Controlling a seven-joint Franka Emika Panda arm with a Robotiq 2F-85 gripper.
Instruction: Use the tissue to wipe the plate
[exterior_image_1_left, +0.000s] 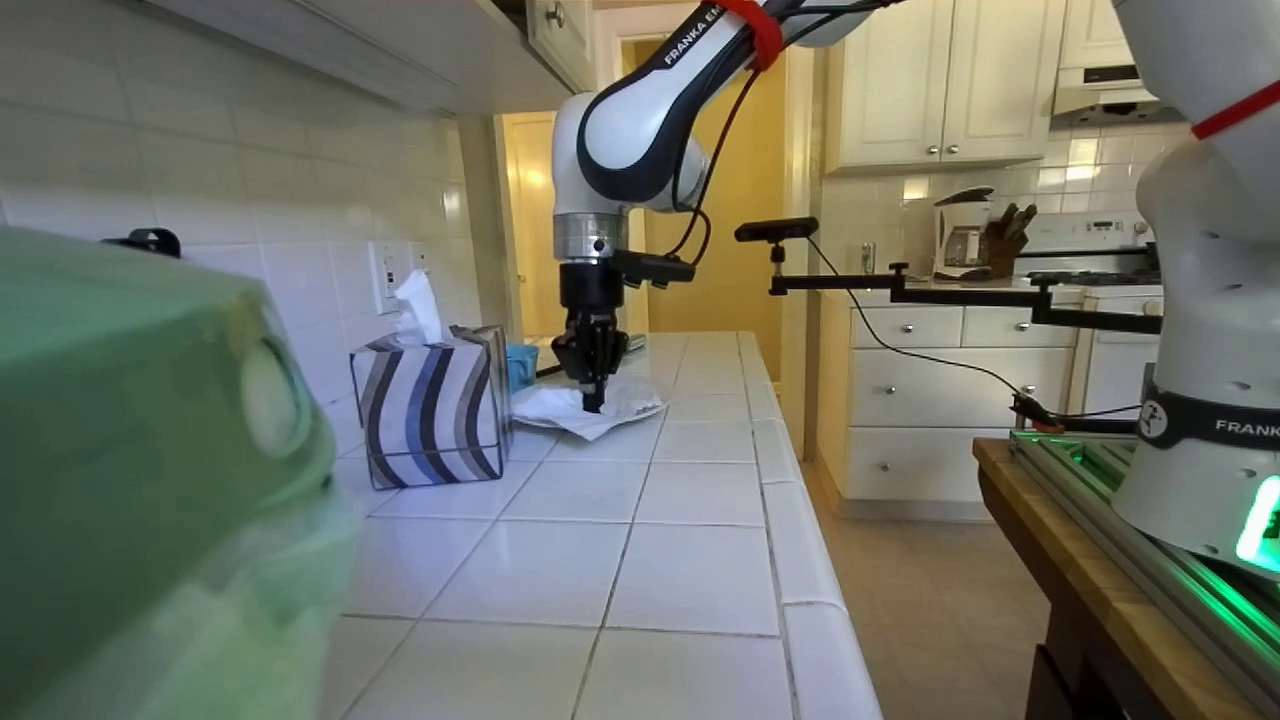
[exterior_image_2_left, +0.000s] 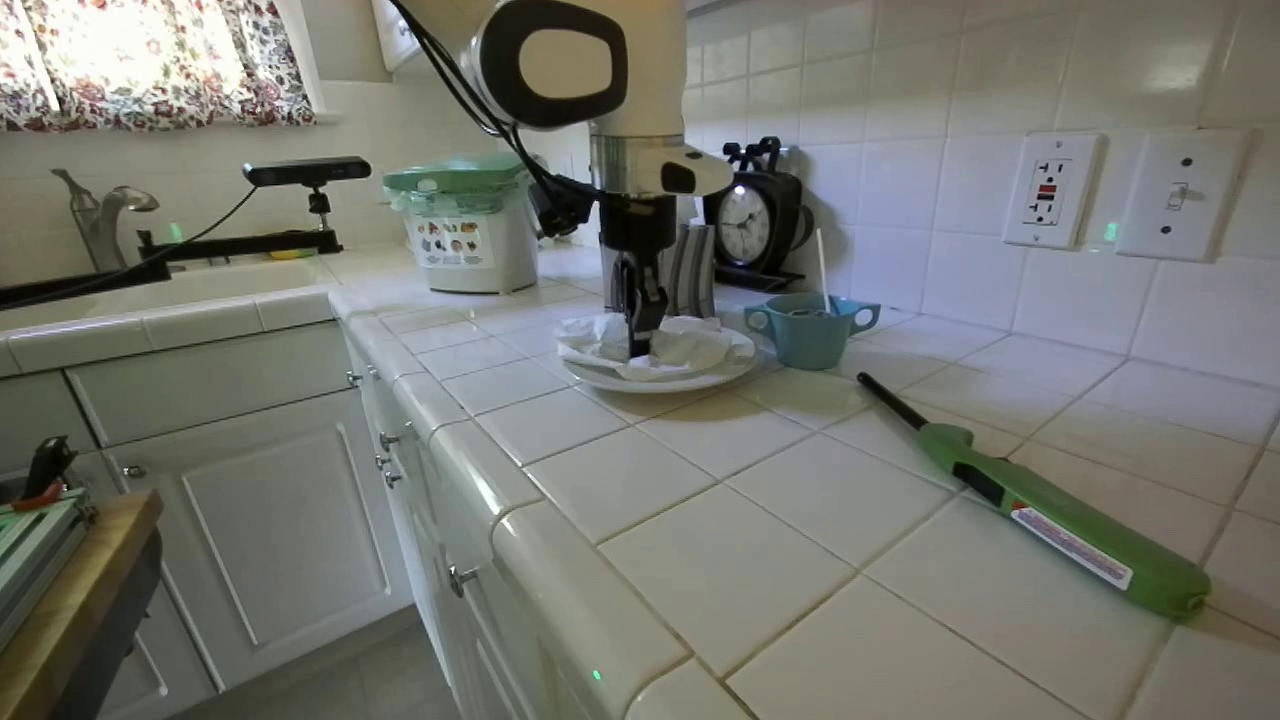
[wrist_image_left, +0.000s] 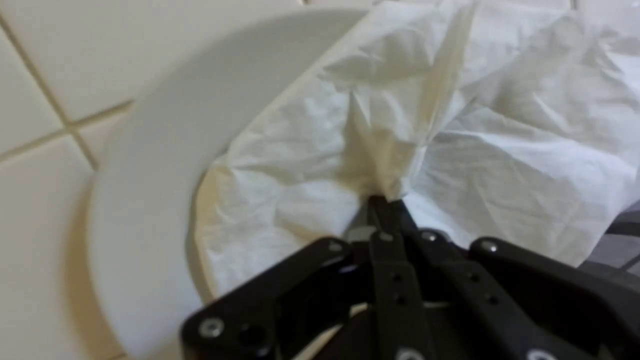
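Green-lidded bin (exterior_image_1_left: 160, 460), tissue (wrist_image_left: 300, 190) in gripper (wrist_image_left: 388, 212) on plate (wrist_image_left: 145, 190), stick (exterior_image_2_left: 823, 268) in blue cup (exterior_image_2_left: 808, 342)

A green utility lighter (exterior_image_2_left: 1060, 508) lies on the tiled worktop (exterior_image_2_left: 720, 580) near a blue two-handled cup (exterior_image_2_left: 812, 342). A striped tissue box (exterior_image_1_left: 430, 415) and a black clock (exterior_image_2_left: 745, 222) stand there too. Farther off, a coffee maker (exterior_image_1_left: 963, 232) sits beside a knife block (exterior_image_1_left: 1003, 252).

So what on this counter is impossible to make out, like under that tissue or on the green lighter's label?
Wrist view: the middle of the plate, hidden under the tissue.
An exterior view: the print on the label of the green lighter, too small to read.
An exterior view: much of the striped tissue box, behind the gripper.
An exterior view: the inner bottom of the blue cup, behind its near wall.
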